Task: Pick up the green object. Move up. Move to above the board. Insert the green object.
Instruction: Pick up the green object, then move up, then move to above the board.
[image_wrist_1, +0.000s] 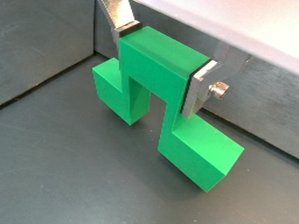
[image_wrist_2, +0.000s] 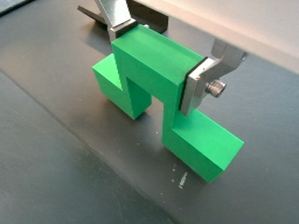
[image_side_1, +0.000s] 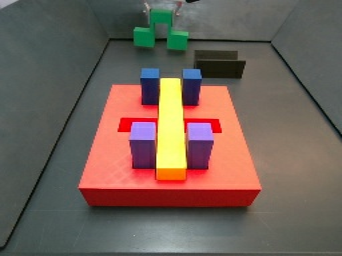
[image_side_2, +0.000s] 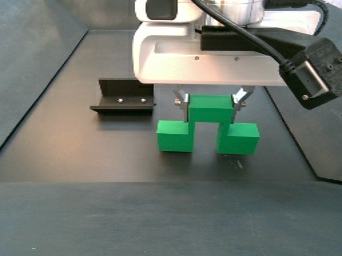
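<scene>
Side views showed the board (image_side_1: 167, 170) to be the largest item, near the front of the floor, with the fixture (image_side_1: 219, 65) beyond it. Your gripper (image_side_2: 207, 98) was clamped on the green object's (image_side_2: 207, 122) raised centre cube, far from the board, side cubes resting on the floor. You had open room above; the walls stood close.

end effector (image_side_2: 209, 99) astride piece's (image_side_2: 209, 123) centre, fixture (image_side_2: 122, 96) beside

Gripper (image_side_1: 162, 14) mostly beyond frame edge
</scene>
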